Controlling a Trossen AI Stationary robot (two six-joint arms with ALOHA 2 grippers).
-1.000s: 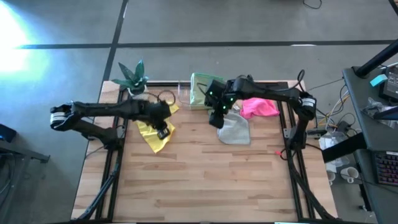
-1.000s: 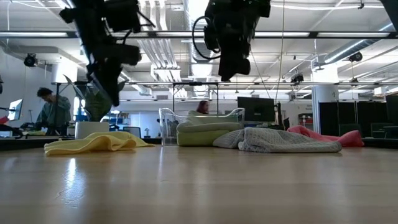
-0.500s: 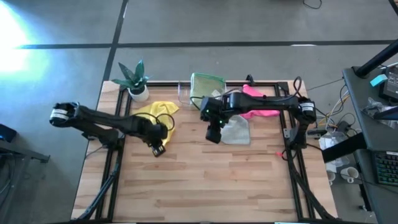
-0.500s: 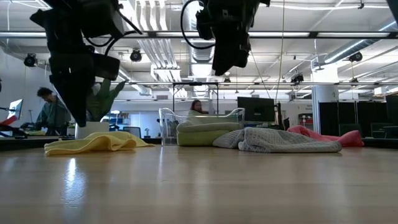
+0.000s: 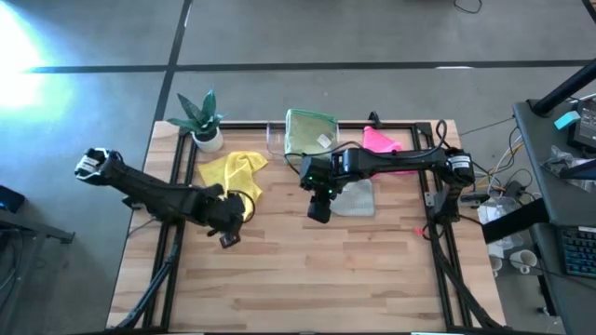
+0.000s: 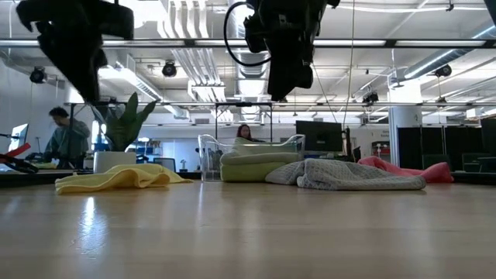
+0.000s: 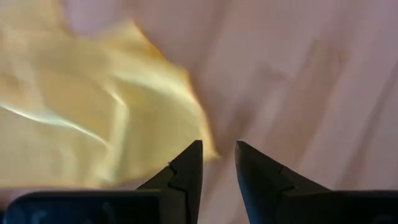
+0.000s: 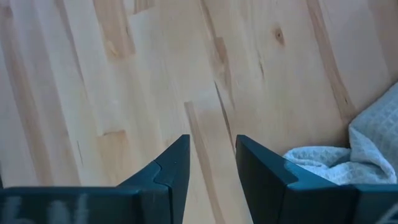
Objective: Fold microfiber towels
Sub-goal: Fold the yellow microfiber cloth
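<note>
Towels lie along the far side of my worktop (image 5: 307,279): yellow (image 5: 230,173) on the left, grey (image 5: 354,196) near the middle, pink (image 5: 384,144) behind it, and green ones in the tray (image 5: 309,129). My left tool (image 7: 217,163) hangs just off the yellow towel's edge, parted, gripping nothing. My right tool (image 8: 212,163) hovers over bare wood beside the grey towel, likewise parted and empty.

The left arm reaches in from the left side, stretched low and long, and its left end effector (image 5: 227,239) hangs over the desk (image 5: 307,279) with its two dark fingers (image 7: 186,171) a little apart, holding nothing. The right arm bends in from the right side. Its right end effector (image 5: 318,213) points down, fingers (image 8: 174,165) a little apart and empty.
</note>
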